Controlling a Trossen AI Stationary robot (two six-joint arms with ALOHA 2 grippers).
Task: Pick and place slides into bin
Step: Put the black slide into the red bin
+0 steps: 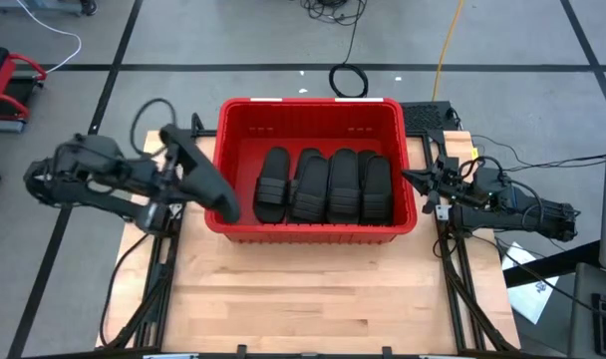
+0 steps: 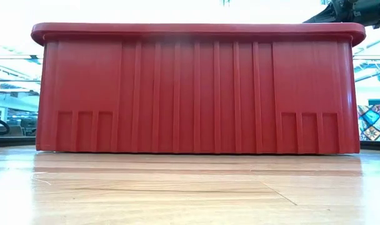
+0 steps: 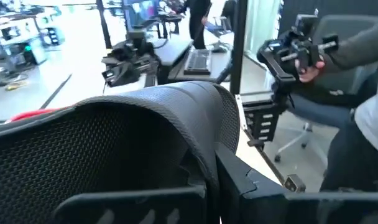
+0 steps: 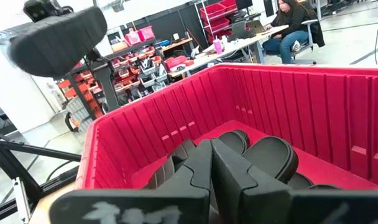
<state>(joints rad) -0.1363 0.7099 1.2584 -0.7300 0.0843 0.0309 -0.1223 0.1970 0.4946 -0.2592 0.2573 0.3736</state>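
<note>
We find the left gripper clenched on one black slide, holding it just outside the left wall of the bin, while the right gripper is closed on nothing at the bin's right rim. The red bin stands on the wooden table between the two arms. We count four slides side by side inside it, one in the grip.

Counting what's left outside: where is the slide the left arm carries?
High view: slide in the left hand, just outside the bin's left wall.
</note>
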